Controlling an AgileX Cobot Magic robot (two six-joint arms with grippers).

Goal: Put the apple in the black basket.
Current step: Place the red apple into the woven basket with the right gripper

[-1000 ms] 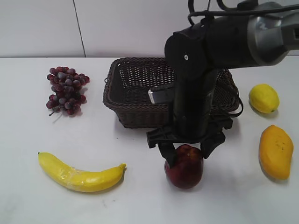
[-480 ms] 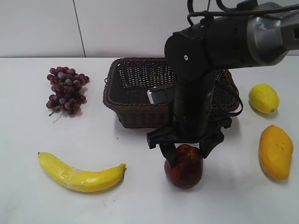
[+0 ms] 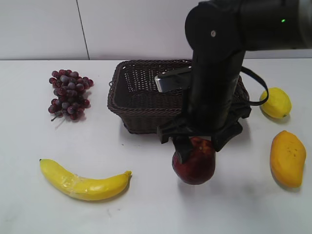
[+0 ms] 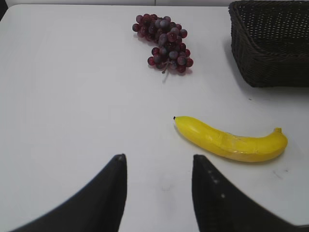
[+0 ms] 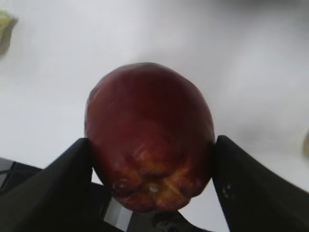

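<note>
Now right gripper (image 3: 197, 147) clamped on dark red apple (image 3: 194, 167) at lower centre, just before black wicker basket (image 3: 134, 105); left gripper (image 4: 159, 166) spread open, empty, over bare table (image 4: 72, 96).

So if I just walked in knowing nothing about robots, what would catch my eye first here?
Probably the big black arm in the middle, its right gripper clamped on a dark red apple just in front of the black basket. Around it, bright fruit dots the white table: a banana front left, purple grapes back left, a lemon and a mango on the right. The left gripper hangs open over bare table.
</note>
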